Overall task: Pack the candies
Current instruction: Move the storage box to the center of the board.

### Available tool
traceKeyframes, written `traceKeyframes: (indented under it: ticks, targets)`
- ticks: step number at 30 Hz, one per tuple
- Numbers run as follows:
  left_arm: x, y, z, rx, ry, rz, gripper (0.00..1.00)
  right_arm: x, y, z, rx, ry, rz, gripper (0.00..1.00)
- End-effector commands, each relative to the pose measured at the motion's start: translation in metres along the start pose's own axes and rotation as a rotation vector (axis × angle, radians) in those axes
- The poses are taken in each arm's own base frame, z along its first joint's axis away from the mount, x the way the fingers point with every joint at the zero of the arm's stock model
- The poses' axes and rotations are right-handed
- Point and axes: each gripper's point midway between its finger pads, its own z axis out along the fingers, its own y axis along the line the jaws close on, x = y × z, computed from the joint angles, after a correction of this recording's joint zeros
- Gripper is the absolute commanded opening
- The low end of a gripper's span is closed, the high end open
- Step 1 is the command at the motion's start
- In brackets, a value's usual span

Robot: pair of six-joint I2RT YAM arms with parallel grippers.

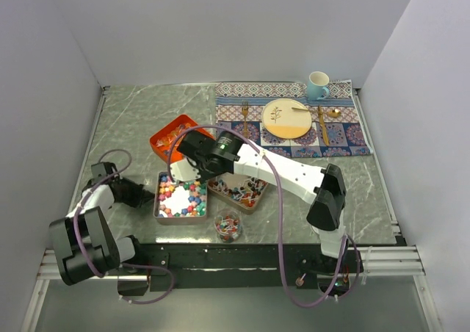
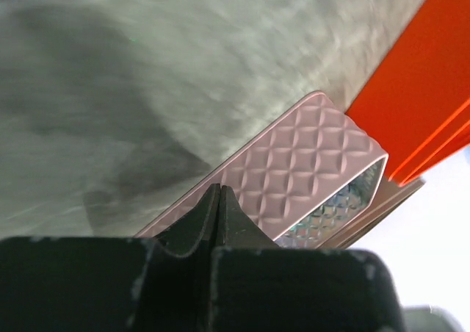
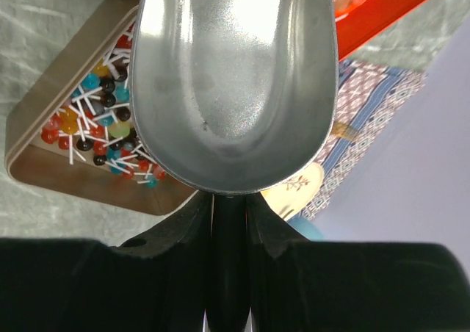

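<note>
Room first: the tabletop is grey marble-look, boxed in by white walls on three sides. The widest open stretch is back-left, behind the orange tray. Near the front it's cramped: the pink tin, a brown tray and a little glass bowl all sit close together just ahead of the arm bases.

The candies are chunky pink, green, yellow, blue and orange lumps piled in the pink tin around a white patch. The glass bowl holds a mix of slimmer red, blue and white pieces.

The left tool has its tips pressed together on nothing, low at the tin's left side. From the wrist view the tips are right up against the wall, though I can't say whether they touch. That wall is embossed with a quilted diamond pattern, and the corners are rounded.

The right tool is clamped on the dark handle of a shiny metal scoop. The scoop is a smooth, rounded trough with nothing in it, hanging over the corner of the brown tray full of lollipops on white sticks.

Back-right there's a patterned tile-print placemat with a round cream plate, gold cutlery and a pale blue mug. The plate has a small dark mark, too small to read.
</note>
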Motion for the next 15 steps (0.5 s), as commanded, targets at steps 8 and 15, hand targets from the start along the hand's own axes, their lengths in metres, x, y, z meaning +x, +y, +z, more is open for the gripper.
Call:
traceKeyframes:
  ticks: [8,15]
  targets:
    - [0.041,-0.034,0.015,0.065,0.123,0.149,0.02,0.059,0.038,0.0,-0.168,0.145,-0.087,0.0]
    - [0.057,-0.048,0.018,0.115,0.171,0.195,0.01,0.069,0.029,0.007,-0.181,0.278,-0.116,0.0]
